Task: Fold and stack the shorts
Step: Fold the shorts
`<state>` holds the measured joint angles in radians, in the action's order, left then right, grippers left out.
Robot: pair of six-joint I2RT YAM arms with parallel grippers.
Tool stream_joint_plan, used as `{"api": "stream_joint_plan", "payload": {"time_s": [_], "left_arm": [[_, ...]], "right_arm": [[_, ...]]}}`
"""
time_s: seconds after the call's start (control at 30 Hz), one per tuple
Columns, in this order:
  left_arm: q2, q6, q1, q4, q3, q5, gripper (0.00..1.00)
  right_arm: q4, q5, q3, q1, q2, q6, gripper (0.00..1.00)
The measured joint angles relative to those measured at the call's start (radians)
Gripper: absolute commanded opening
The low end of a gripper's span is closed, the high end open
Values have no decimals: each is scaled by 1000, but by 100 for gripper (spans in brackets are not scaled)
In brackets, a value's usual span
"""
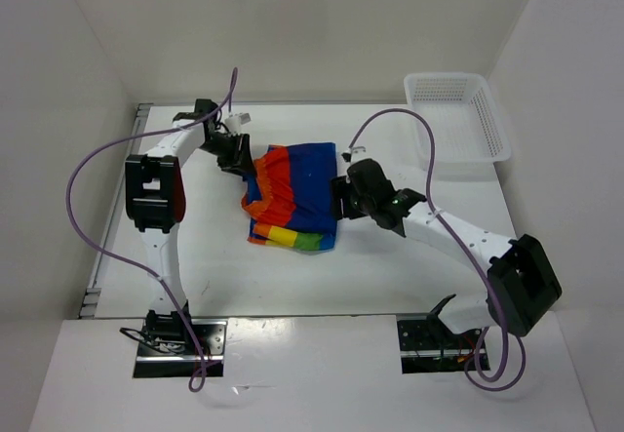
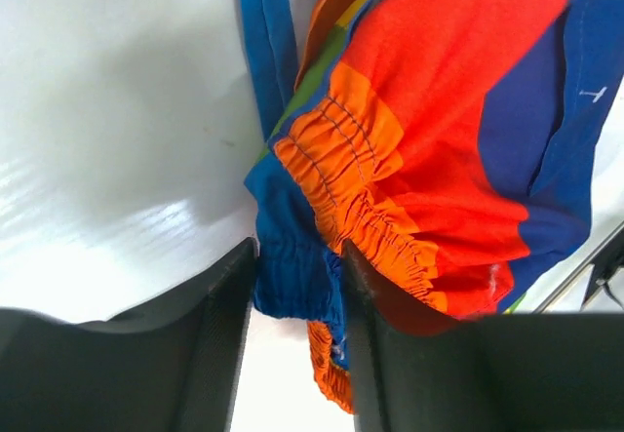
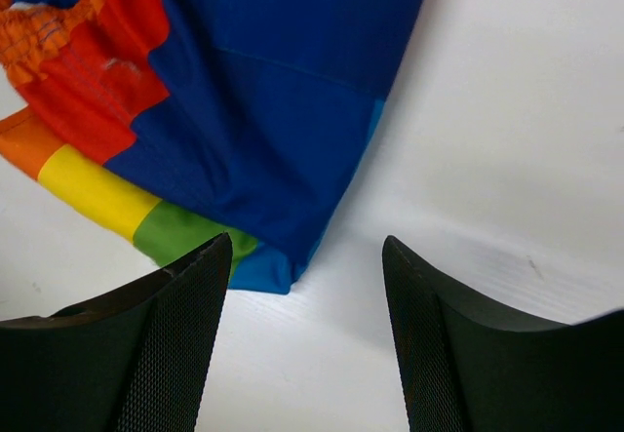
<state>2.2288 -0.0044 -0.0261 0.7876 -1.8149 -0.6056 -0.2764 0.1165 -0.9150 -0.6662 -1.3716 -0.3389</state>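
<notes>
The rainbow-striped shorts [image 1: 292, 198] lie bunched in the middle of the table, blue and red on top and the yellow and green stripes at the near edge. My left gripper [image 1: 239, 164] is at their left edge. In the left wrist view it [image 2: 297, 256] is opening around a gathered blue part of the elastic waistband, and the cloth [image 2: 439, 110] fills the gap at the tips. My right gripper [image 1: 339, 196] is at the right edge of the shorts. In the right wrist view it [image 3: 307, 247] stands open over bare table, just short of a blue corner of the shorts [image 3: 263, 91].
A white plastic mesh basket [image 1: 458, 120] sits at the back right corner of the table. White walls close in the back and both sides. Purple cables loop over both arms.
</notes>
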Motion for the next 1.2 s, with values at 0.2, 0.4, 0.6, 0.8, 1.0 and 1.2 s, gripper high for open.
{"api": "stream_joint_plan", "payload": {"time_s": [0.2,0.4,0.6,0.8,1.0,1.2], "left_arm": [[-24,-1,4,-40,84,7,76],[-161,0,21,-75,148,80,100],[-445,0,74,-205,188,265,100],[-548,0,218,-314,288,418,100],[-546,0,433,-314,383,527,100],[-557,1,415,-343,398,584,100]], "right_arm": [[-5,4,-6,71,10,5,81],[-34,8,-48,151,24,20,100],[-84,43,-111,240,15,34,100],[-122,52,-116,288,-15,38,100],[-137,51,-116,301,-20,39,100],[-137,44,-116,301,-39,41,100]]}}
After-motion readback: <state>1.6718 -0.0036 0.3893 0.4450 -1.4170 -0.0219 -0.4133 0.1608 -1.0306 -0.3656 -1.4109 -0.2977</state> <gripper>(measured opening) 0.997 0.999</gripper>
